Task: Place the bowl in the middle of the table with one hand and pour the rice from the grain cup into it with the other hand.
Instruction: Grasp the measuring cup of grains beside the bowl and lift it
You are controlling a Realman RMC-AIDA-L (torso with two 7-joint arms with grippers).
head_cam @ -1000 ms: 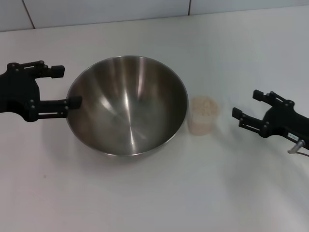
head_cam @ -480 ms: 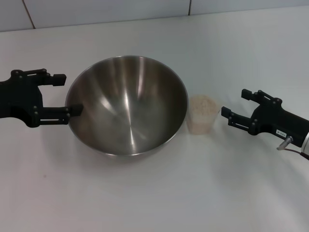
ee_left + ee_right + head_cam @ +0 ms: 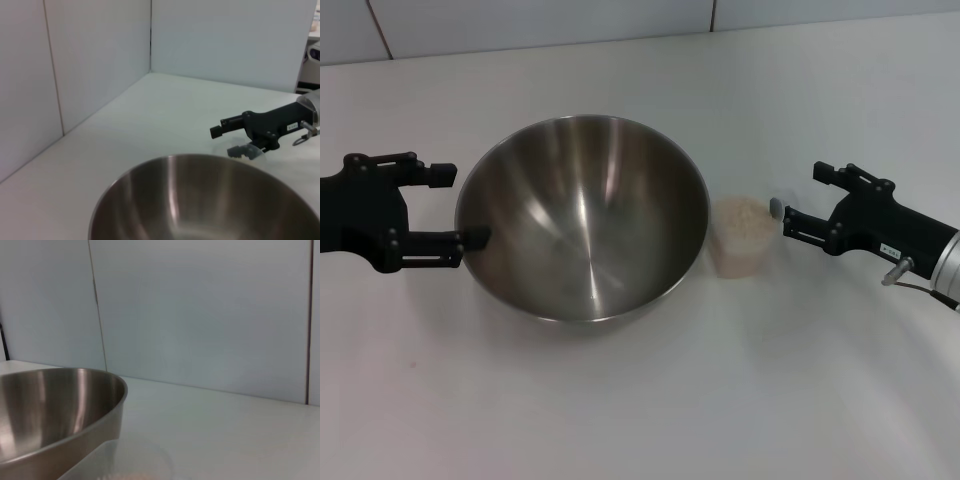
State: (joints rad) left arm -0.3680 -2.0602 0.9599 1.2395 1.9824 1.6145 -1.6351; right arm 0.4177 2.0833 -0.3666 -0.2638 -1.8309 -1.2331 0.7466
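The steel bowl (image 3: 582,215) stands on the white table (image 3: 640,400), near its middle. My left gripper (image 3: 457,205) is open at the bowl's left rim, its near fingertip (image 3: 475,238) against or very close to the bowl's outer wall. The clear grain cup (image 3: 740,240), full of rice (image 3: 742,215), stands just right of the bowl. My right gripper (image 3: 800,198) is open and close to the cup's right side, holding nothing. The left wrist view looks across the bowl (image 3: 200,200) to the right gripper (image 3: 225,141). In the right wrist view the bowl (image 3: 50,410) and the cup's rim (image 3: 125,460) show.
A tiled wall (image 3: 540,25) runs along the table's far edge. White wall panels (image 3: 200,315) stand behind the table in both wrist views.
My right gripper has moved left, closing in on the grain cup. My left gripper has come down a little at the bowl's rim. Bowl and cup have stayed put.
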